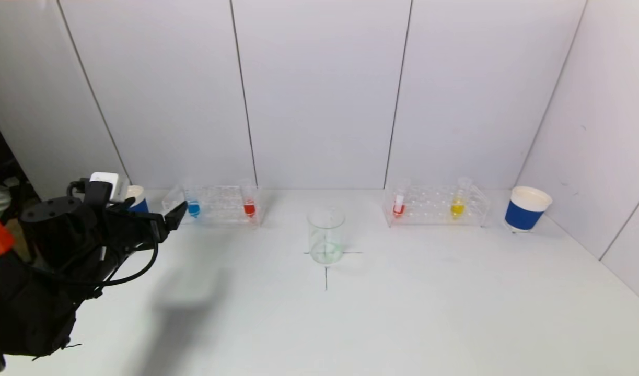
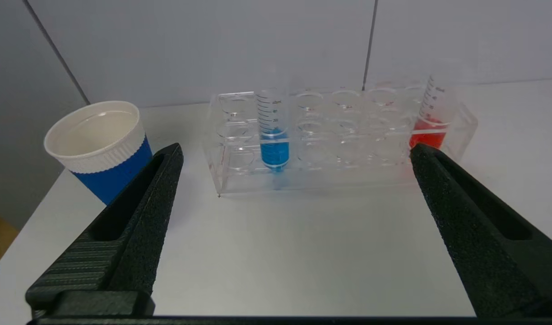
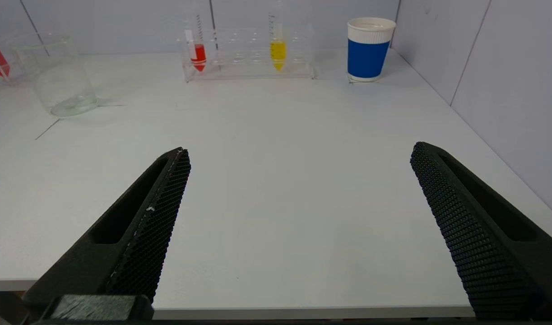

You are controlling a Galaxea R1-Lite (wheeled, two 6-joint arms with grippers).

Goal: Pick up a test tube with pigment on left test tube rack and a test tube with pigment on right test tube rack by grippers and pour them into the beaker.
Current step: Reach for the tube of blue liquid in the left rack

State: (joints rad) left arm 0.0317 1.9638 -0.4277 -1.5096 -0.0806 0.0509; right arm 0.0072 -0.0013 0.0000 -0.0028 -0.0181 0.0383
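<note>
The clear left rack [image 1: 215, 204] holds a blue-pigment tube [image 1: 193, 208] and a red-pigment tube [image 1: 250, 208]. In the left wrist view the blue tube [image 2: 273, 135] stands ahead and the red tube [image 2: 431, 117] lies farther along the rack [image 2: 330, 149]. My left gripper [image 2: 296, 151] is open and empty, a short way in front of the rack; it also shows in the head view [image 1: 174, 214]. The right rack [image 1: 437, 204] holds a red tube [image 1: 399, 203] and a yellow tube [image 1: 457, 204]. The clear beaker [image 1: 326, 236] stands at centre. My right gripper [image 3: 300, 153] is open and empty near the table's front edge.
A blue and white paper cup [image 1: 526, 209] stands right of the right rack, near the side wall. Another blue cup [image 2: 99, 149] stands left of the left rack, close beside my left gripper. White walls close the back and right side.
</note>
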